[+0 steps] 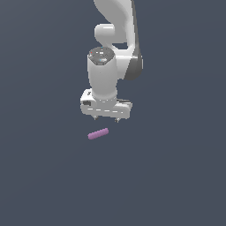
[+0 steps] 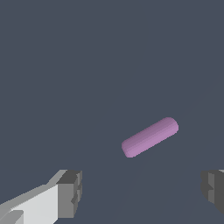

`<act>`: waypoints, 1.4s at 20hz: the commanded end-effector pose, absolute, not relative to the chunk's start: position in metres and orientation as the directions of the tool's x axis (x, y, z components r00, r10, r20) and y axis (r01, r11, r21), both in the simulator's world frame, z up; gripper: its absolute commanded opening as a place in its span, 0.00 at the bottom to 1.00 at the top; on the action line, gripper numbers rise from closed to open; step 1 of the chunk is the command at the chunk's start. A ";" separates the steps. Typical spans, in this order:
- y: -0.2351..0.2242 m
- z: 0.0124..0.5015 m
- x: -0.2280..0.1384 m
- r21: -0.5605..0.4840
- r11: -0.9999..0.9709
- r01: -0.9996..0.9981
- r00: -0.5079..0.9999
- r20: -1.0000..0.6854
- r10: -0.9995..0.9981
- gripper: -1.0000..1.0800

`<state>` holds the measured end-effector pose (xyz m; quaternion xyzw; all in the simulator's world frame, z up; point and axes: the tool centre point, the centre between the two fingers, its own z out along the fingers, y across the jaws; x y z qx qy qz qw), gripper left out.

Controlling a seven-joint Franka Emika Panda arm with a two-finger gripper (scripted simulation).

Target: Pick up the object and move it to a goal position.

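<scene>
Arm: a white, glossy Franka Panda robot arm [image 1: 112, 39] comes down from the top edge of the exterior view, its last link pointing straight down at the flat dark blue-grey surface [image 1: 44, 176].

Gripper: the white two-fingered gripper with dark grey pads [image 1: 106, 118] hangs at the arm's lower end, level and pointing down. Its jaws stand wide apart and nothing is between them. In the exterior view only two short finger stubs show under the white hand body.

Fingers: in the wrist view the grey pads [image 2: 70, 192] sit far apart at the two lower corners of the picture, with bare surface between them.

Object: the small, smooth purple-pink cylinder with rounded ends [image 1: 98, 133] lies flat on the dark surface, just below the gripper in the exterior view and a little toward that view's left, clear of both fingers. It is tilted, its end toward the exterior view's right raised in the picture.

Object in wrist view: the cylinder [image 2: 150, 137] lies slantwise ahead of the open jaws, nearer one finger than the other, touching neither.

Surface: plain and uniform, with no edges or corners in view.
</scene>
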<state>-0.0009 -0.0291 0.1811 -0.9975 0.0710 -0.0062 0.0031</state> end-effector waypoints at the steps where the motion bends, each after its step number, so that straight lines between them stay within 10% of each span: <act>1: -0.031 0.176 -0.001 -0.009 -0.983 -0.182 0.983 0.010 -0.182 0.96; 28: -0.070 0.090 -0.007 -0.007 -0.556 -0.831 0.556 -0.008 -0.831 0.96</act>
